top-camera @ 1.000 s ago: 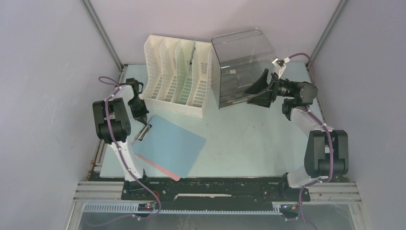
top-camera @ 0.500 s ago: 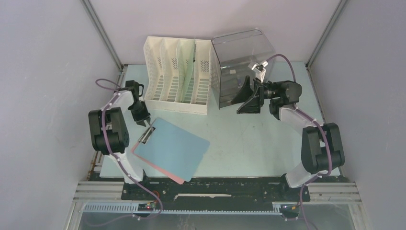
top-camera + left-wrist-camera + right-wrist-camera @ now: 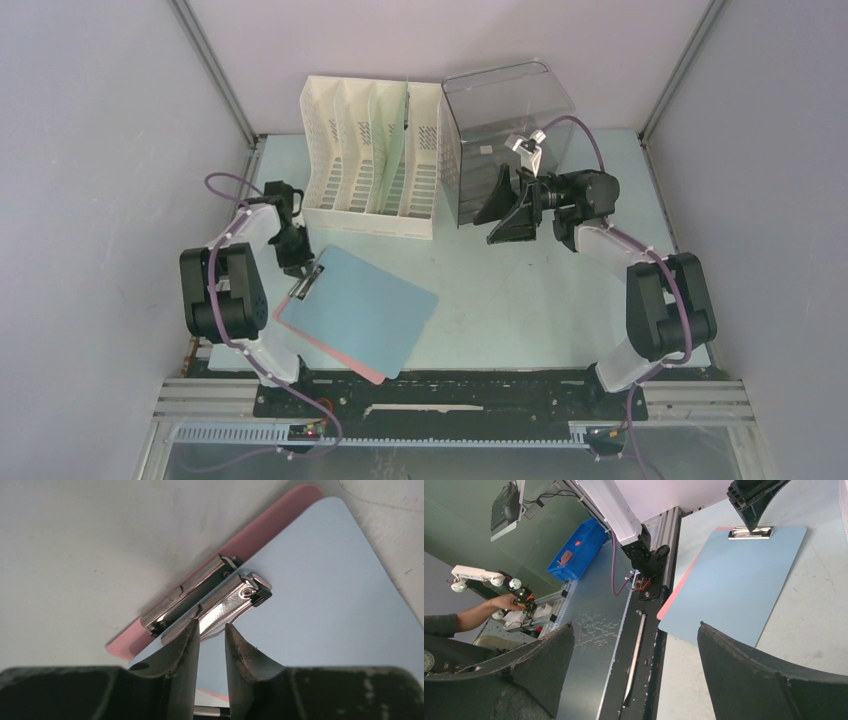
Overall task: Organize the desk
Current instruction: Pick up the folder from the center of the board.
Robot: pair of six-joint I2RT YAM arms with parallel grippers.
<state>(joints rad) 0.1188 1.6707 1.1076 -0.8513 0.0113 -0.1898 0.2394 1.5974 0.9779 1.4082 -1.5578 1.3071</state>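
Overhead, the desk (image 3: pixel 520 300) spreads pale green beneath and in front of the white file rack (image 3: pixel 370 165), which stands at its far edge with a smoky clear bin (image 3: pixel 500 120) just beside its right end. Before the rack's left front corner a blue clipboard (image 3: pixel 365 305) lies skewed on a pink clipboard (image 3: pixel 340 357), and the left gripper (image 3: pixel 211 626) hangs over the blue one's metal clip (image 3: pixel 225 602), fingers a narrow gap apart and clamping nothing. Off the rack's right front corner, close to the bin, the right gripper (image 3: pixel 635 627) hovers with jaws spread wide and nothing between them.
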